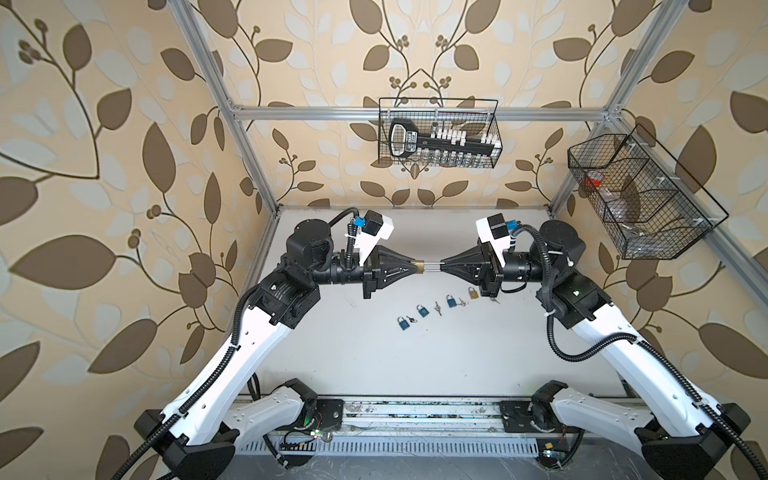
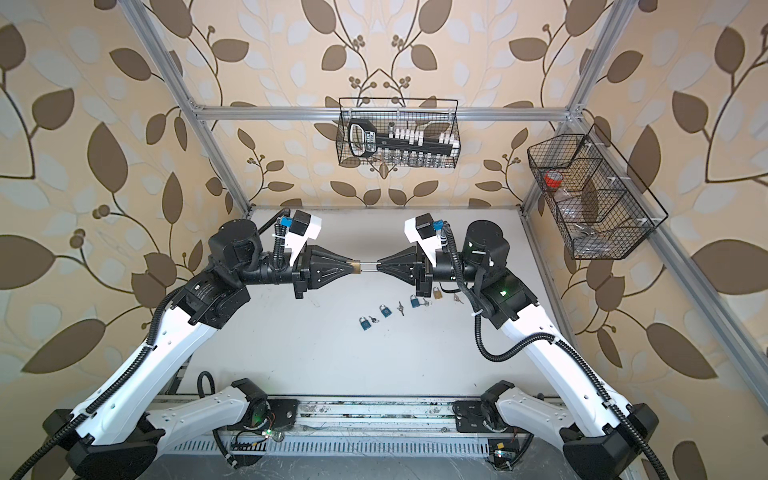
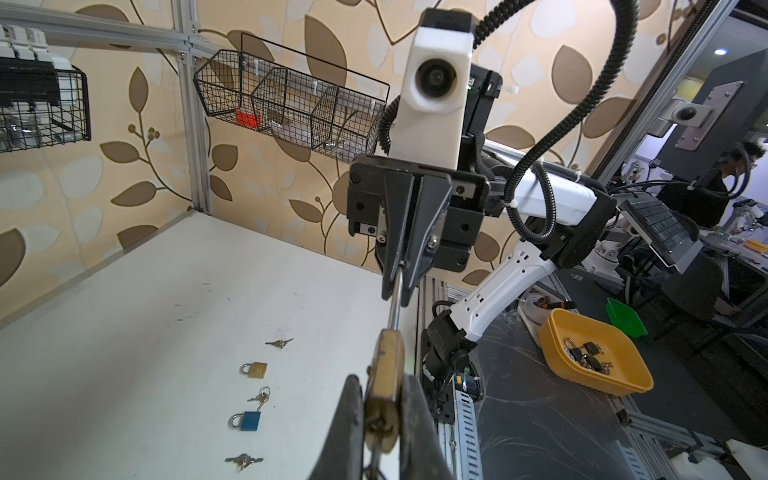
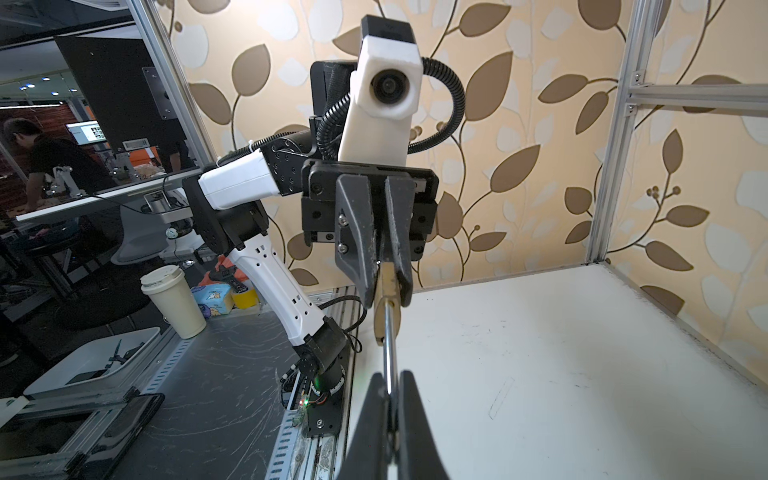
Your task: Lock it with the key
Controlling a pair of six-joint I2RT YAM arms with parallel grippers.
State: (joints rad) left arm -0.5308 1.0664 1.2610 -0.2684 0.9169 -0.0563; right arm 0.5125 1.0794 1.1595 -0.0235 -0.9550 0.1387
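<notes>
At the front edge of the cell, a metal rail [image 1: 415,415] carries the bases of both arms. Beyond it on the white table [image 1: 415,365], a slanting row of small hardware lies loose: three blue padlocks [image 1: 402,324] [image 1: 423,310] [image 1: 451,301], each with a key or key bunch just beside it [image 1: 411,319] [image 1: 437,308] [image 1: 462,303]. A second brass padlock [image 1: 473,293] ends the row, with another key bunch [image 1: 493,299] near it. The right arm's wrist housing hangs over that far end and partly hides it in both top views.

Above the table and behind the row, the two arms meet nose to nose. The left gripper [image 1: 417,266] has its jaws clenched on the body of a brass padlock [image 1: 420,266], held clear of the table. The right gripper [image 1: 442,262] has its jaws clamped on the padlock's steel shackle [image 1: 431,263], which spans the short gap between the two. In the left wrist view, a small metal piece [image 3: 376,451] hangs at the padlock's keyhole end, too close to the lens to identify.

On the back wall, a wire basket [image 1: 436,99] holds a large black key-shaped rack [image 1: 419,143]. A divided wire basket [image 1: 648,241] on the right wall holds a red roll [image 1: 594,179].
</notes>
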